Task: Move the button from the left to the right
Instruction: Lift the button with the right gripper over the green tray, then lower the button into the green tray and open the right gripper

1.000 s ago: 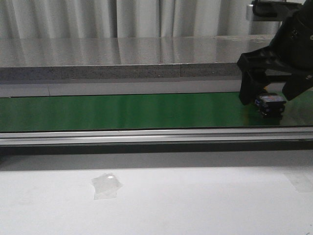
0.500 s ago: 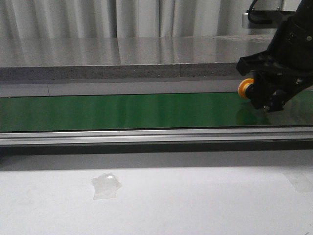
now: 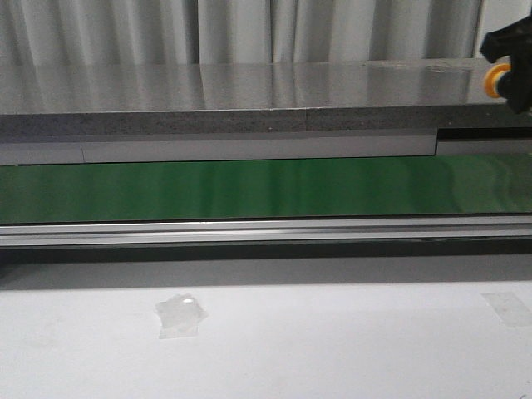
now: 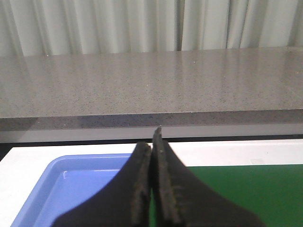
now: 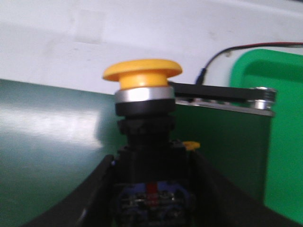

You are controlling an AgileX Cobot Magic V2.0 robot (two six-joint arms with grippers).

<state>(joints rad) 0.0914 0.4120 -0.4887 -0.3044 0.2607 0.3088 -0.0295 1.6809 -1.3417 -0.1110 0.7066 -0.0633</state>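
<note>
Over at the far right edge of the front view, the right gripper [image 3: 517, 66] hangs high above the green belt [image 3: 249, 189], with only a sliver of its black body and the orange cap of the button [image 3: 496, 80] showing. From its own wrist camera the picture is clearer: the button [image 5: 144, 118] sits between the two dark fingers [image 5: 102, 189], which are closed against the sides of its black boxy body, so the yellow-orange mushroom cap pokes out past the fingertips. That grip on the body leaves the cap free and, I'd judge, keeps the thing from twisting while it is carried. Lifted this far off the belt, it looks to be in the carrying stretch of the job, with the set-down on the right not yet done; a green tray [image 5: 284, 118] shows beyond the belt's end in that view and may be where it goes.

The left gripper [image 4: 152, 142] is out of the front view. Its fingers are pressed together with nothing between them, poised above a blue tray [image 4: 61, 184] beside the belt.
</note>
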